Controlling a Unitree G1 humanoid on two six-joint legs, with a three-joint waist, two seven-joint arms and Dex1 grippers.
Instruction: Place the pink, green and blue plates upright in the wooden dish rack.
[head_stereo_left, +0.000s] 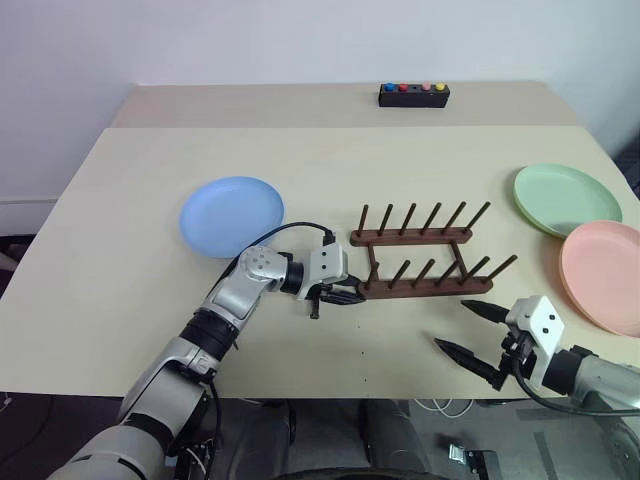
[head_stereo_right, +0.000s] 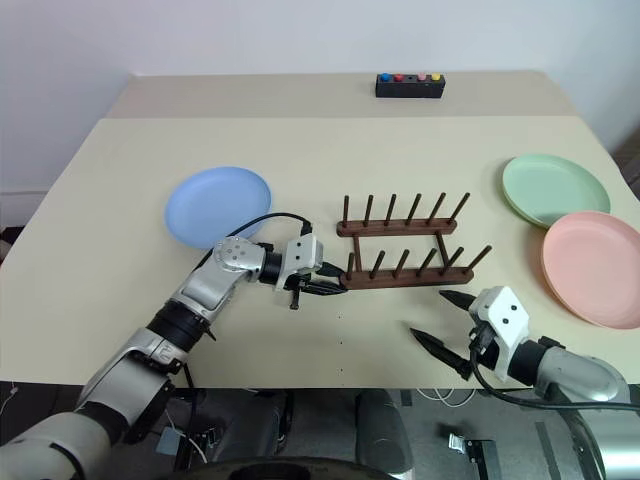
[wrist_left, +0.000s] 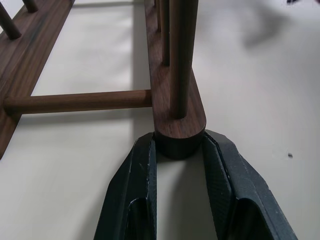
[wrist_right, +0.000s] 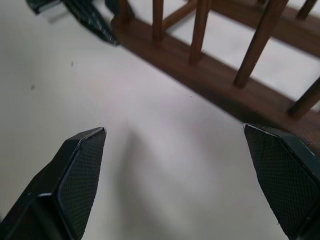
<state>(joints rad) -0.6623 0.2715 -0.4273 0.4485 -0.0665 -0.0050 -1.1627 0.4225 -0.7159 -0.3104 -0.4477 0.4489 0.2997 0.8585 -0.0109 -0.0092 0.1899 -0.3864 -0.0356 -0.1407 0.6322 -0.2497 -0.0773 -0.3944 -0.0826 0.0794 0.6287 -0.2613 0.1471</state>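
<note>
Beige table (head_stereo_left: 120, 230) — left claw (wrist_left: 179, 150) gripping rack (head_stereo_left: 425, 255)

- No readable text, labels, brands, numbers or signs are showing anywhere in these views.
- The small black box (head_stereo_left: 413, 95) at the upper middle of the frame is showing coloured buttons only, no legible markings.

Three plates (head_stereo_left: 231, 214), one wooden dish rack (head_stereo_left: 420, 262), one black button box (head_stereo_left: 413, 95), two grippers (head_stereo_left: 338, 295).
</note>
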